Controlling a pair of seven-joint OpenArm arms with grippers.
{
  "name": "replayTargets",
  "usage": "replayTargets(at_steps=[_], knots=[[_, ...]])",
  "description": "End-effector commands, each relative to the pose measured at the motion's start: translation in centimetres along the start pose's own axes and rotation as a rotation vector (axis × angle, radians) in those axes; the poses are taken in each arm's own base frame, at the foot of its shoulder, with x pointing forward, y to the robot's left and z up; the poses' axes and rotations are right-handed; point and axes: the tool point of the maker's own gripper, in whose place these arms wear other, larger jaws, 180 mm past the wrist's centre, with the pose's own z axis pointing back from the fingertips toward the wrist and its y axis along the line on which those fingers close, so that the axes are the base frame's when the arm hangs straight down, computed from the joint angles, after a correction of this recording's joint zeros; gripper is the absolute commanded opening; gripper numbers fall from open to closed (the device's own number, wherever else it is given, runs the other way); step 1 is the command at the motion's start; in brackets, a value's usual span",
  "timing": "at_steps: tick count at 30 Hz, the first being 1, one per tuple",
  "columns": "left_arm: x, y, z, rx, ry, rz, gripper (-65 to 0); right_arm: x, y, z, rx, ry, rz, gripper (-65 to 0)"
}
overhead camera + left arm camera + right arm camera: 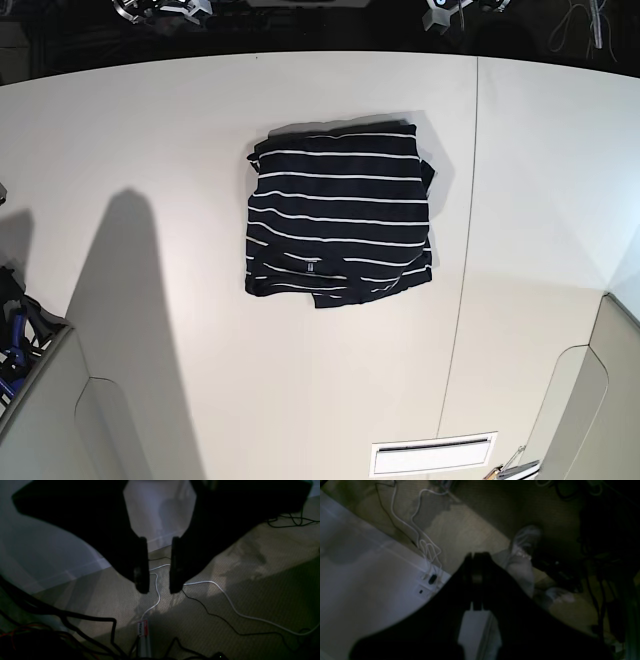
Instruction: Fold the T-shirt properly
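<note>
L fingers (pixel 158 565): apart w/ narrow gap, empty, off the tabletop edge, over floor.
R fingers (pixel 477 580): closed, empty.
T-shirt (pixel 338 212): well away from both, folded mid tabletop (pixel 150 130); soft, light, floppy. Pinch hem corners.

Base overhead above table (pixel 150 120); wrist views face floor (pixel 250 592).

A: T-shirt (pixel 338 212) status?
B: Folded to a compact rectangle, flat on the white table (pixel 150 150), nearer the far edge, around mid-width. Small label (pixel 311 266) on its near side. Stripes run across.
</note>
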Motion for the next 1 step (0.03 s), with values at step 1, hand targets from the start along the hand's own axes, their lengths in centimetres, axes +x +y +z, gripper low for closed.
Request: replayTargets(at_steps=[1], knots=[[-0.36, 0.4, 0.17, 0.003, 0.007, 0.0, -50.2, 0.09, -0.21, 0.17, 0.0, -0.004, 0.001, -65.0]])
